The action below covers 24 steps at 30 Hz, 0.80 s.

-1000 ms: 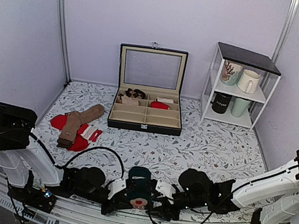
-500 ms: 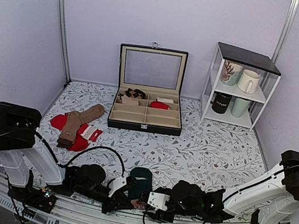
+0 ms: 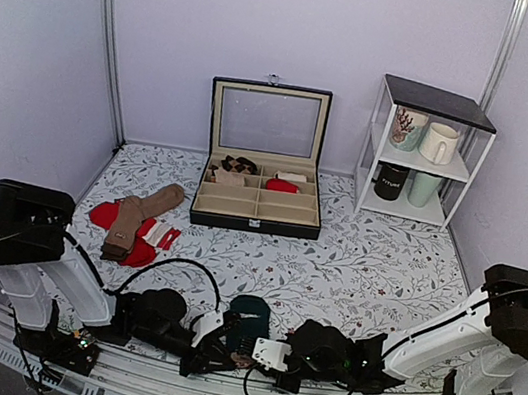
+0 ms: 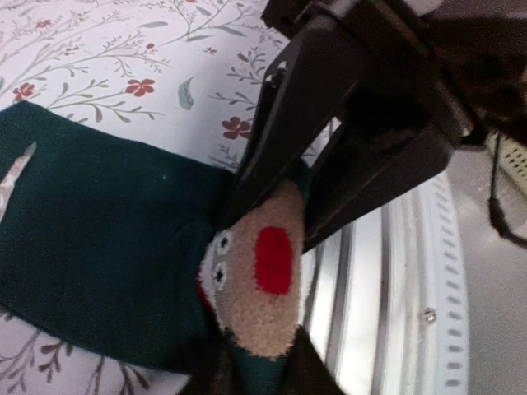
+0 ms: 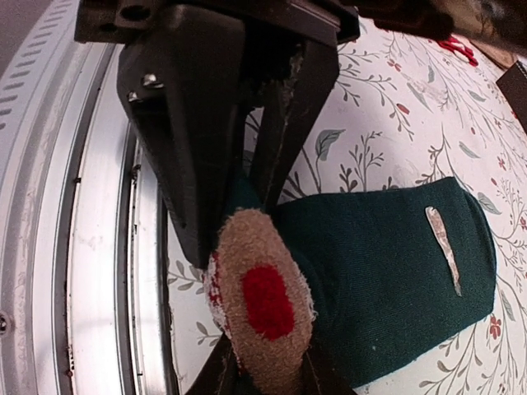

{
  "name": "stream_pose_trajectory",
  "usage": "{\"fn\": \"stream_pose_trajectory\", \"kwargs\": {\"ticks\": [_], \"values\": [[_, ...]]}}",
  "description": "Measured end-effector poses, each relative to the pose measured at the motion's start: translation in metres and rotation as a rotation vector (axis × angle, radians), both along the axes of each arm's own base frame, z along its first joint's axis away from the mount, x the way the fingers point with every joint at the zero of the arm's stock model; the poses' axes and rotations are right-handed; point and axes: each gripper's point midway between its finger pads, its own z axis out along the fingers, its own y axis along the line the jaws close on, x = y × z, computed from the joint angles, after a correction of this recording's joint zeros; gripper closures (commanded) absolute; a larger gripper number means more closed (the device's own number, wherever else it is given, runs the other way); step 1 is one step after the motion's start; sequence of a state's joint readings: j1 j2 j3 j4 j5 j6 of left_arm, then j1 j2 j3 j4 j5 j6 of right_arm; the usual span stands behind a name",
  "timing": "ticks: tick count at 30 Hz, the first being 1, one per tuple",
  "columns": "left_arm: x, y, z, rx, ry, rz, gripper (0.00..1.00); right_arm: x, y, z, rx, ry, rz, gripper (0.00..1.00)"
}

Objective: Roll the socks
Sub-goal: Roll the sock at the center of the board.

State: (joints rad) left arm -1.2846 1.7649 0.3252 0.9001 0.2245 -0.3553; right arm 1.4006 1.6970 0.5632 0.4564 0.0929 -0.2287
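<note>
left arm [image 3: 78, 280]: folded low, upper link slanting down from the shoulder block, forearm lying along the near edge of the desk [image 3: 364, 265], reaching inward.
left tool [image 3: 219, 344]: fingers part open around the tan end of the socks [image 3: 249, 310], tips pointing at the other tool.
right arm [image 3: 427, 344]: low, stretched inward along the same near edge.
right tool [image 3: 265, 352]: fingers clamped on the same sock end from the opposite side.
tools: tip to tip, fingers interleaved around the same patch.
</note>
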Motion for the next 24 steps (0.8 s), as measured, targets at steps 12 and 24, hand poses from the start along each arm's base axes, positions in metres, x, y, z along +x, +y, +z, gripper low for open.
{"fn": "stream_pose_trajectory", "kwargs": {"ticks": [12, 24], "values": [[0.0, 0.01, 0.05, 0.006, -0.313, 0.027, 0.34, -0.005, 0.004, 0.001, -0.012, 0.372, -0.041, 0.78], [0.008, 0.012, 0.014, 0.136, -0.521, -0.022, 0.36, 0.002, 0.006, -0.003, -0.048, 0.744, -0.042, 0.78]]}}
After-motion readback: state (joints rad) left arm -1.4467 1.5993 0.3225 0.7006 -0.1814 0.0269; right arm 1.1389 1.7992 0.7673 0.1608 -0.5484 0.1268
